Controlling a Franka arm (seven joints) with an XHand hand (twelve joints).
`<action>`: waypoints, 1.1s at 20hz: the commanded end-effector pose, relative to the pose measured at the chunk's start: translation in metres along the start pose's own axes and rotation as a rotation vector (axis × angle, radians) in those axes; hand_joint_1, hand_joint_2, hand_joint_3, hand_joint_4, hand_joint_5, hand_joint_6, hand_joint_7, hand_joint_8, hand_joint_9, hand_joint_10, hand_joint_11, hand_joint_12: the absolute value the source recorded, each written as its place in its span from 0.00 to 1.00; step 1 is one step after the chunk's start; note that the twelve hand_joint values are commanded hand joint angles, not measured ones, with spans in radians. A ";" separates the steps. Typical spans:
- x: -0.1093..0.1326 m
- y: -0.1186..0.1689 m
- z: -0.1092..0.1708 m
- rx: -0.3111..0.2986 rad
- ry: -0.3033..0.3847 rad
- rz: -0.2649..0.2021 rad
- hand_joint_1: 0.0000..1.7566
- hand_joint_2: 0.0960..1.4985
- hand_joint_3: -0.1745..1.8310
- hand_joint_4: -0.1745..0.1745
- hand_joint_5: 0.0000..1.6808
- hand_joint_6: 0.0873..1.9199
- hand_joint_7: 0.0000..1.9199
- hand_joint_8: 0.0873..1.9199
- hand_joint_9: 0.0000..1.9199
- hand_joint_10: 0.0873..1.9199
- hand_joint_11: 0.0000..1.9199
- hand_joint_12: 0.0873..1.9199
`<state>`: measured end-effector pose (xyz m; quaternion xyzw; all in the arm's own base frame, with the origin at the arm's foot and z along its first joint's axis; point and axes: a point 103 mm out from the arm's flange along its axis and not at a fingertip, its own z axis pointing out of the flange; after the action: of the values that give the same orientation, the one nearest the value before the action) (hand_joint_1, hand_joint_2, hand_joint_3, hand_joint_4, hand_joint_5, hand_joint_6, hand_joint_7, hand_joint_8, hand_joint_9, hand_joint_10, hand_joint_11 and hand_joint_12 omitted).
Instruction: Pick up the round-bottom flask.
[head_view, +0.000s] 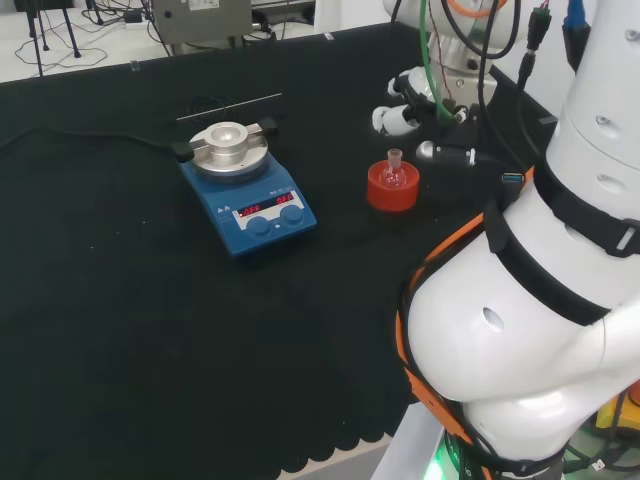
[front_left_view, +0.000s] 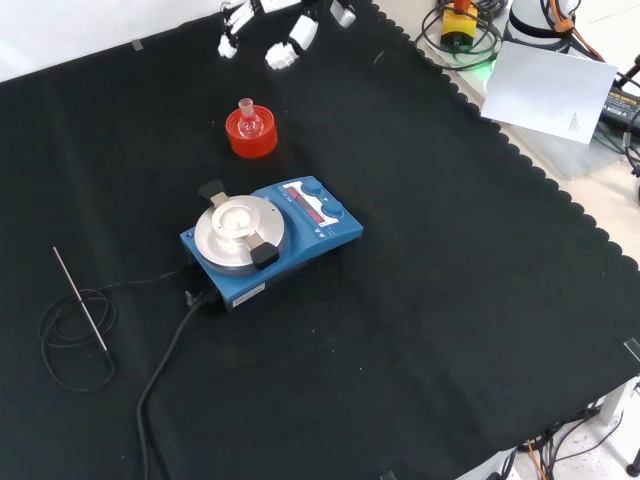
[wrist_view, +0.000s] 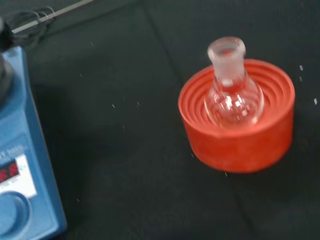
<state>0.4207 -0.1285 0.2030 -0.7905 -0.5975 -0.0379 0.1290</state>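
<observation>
the flask (wrist_view: 233, 95), small and clear, sits upright with its neck up in a red ribbed stand (wrist_view: 239, 137) on the black cloth (front_left_view: 430, 300). in the head view the stand (head_view: 392, 187) is right of a blue hotplate (head_view: 250, 195), with a gap of cloth between them; in the front view the flask (front_left_view: 248, 118) and stand (front_left_view: 252, 135) lie beyond the hotplate (front_left_view: 272, 238), toward the top of the view.

the hand (head_view: 412, 108) hangs above the cloth, beyond and just right of the flask (head_view: 394, 170) in the head view, apart from it. its fingers (front_left_view: 283, 50) are spread and lightly bent, tips downward, holding nothing; in the front view they come in at the top edge, above the stand.

a thin metal rod (front_left_view: 80, 298) lies on the cloth at the left of the front view, beside a coil of black cable (front_left_view: 70, 345) that runs to the hotplate. the hotplate's round silver plate (front_left_view: 240, 230) faces up.
</observation>
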 end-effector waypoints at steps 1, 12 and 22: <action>-0.014 0.017 0.027 -0.005 0.075 0.038 0.40 0.53 0.38 0.28 0.23 0.01 0.10 0.35 0.18 0.37 0.00 0.69; -0.031 0.024 0.062 0.040 0.151 0.092 0.41 0.48 0.38 0.29 0.25 0.01 0.10 0.35 0.18 0.37 0.00 0.69; -0.030 0.030 0.082 0.070 0.145 0.088 0.41 0.46 0.38 0.29 0.26 0.01 0.10 0.35 0.18 0.37 0.00 0.69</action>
<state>0.4260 -0.1461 0.1275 -0.8085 -0.5533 -0.0578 0.1917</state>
